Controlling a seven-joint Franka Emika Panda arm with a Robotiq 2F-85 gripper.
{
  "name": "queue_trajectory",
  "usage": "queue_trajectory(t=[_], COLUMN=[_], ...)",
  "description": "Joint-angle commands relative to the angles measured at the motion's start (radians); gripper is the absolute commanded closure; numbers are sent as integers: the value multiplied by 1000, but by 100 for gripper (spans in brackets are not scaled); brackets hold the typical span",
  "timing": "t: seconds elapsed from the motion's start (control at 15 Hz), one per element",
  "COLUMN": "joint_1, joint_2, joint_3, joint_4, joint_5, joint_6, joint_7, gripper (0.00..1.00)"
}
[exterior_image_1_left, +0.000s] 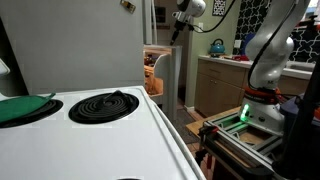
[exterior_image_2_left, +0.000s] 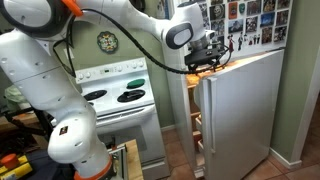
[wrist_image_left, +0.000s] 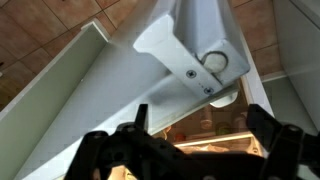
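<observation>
My gripper (exterior_image_2_left: 206, 56) hangs open at the top corner of the white refrigerator door (exterior_image_2_left: 241, 112), which stands swung out. In the wrist view the two dark fingers (wrist_image_left: 262, 122) spread wide with nothing held between them. Just beyond them is the door's white top edge with the top end of its handle. Past that edge the lit fridge interior (wrist_image_left: 214, 124) shows shelves with jars and food. In an exterior view the gripper (exterior_image_1_left: 183, 22) sits right at the door's top edge (exterior_image_1_left: 166, 72).
A white electric stove (exterior_image_2_left: 116, 96) with coil burners (exterior_image_1_left: 104, 105) stands beside the fridge, a green object (exterior_image_1_left: 24, 108) on it. The freezer door (exterior_image_2_left: 243, 22) above is covered in photos. A counter (exterior_image_1_left: 222, 82) with a blue kettle (exterior_image_1_left: 217, 46) is behind. Brown floor tiles (wrist_image_left: 40, 40) lie below.
</observation>
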Motion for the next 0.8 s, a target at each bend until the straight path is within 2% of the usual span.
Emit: queue_trajectory(t=[0.0,0.73], joint_1=[10,-26], joint_2=[21,56], joint_3=[-7,-43], joint_4=[-18,-19], joint_5=[-86,-304], joint_6=[63,149], joint_7=[73,156], gripper=[0,0])
